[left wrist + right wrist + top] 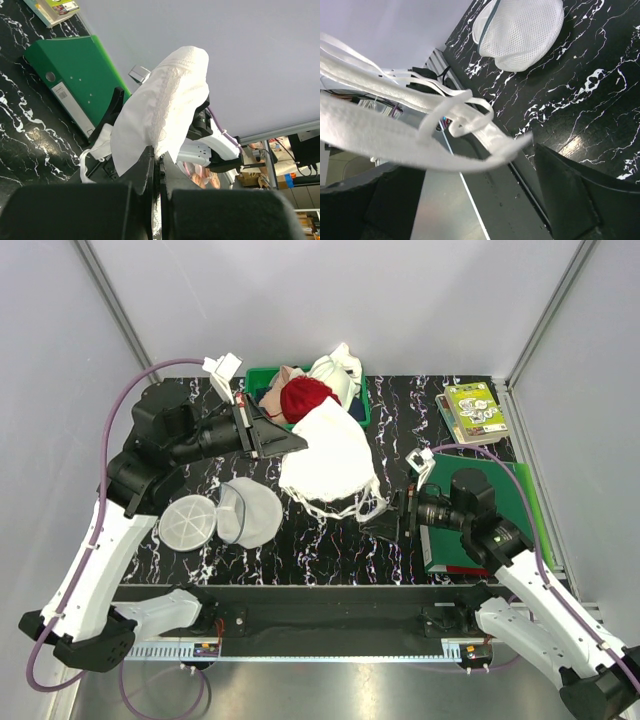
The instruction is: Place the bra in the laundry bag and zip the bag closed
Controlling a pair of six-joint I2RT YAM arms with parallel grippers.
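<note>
The white bra [330,455] hangs lifted over the table's middle, pinched at its upper edge by my left gripper [300,440]. In the left wrist view the jaws [160,160] are shut on the bra's fabric [165,100]. Its thin straps [350,508] dangle at the lower right. My right gripper [390,515] is open just right of the straps; in the right wrist view the straps [420,100] cross in front of its spread jaws [470,190], not clamped. The laundry bag [220,515] lies open in two round mesh halves at the left front and also shows in the right wrist view [522,27].
A green bin [362,405] at the back holds a red garment [305,395], a beige cloth [282,380] and white cloth [338,368]. A green binder [500,490] lies under the right arm; a book [475,410] lies at back right. Grey walls enclose the table.
</note>
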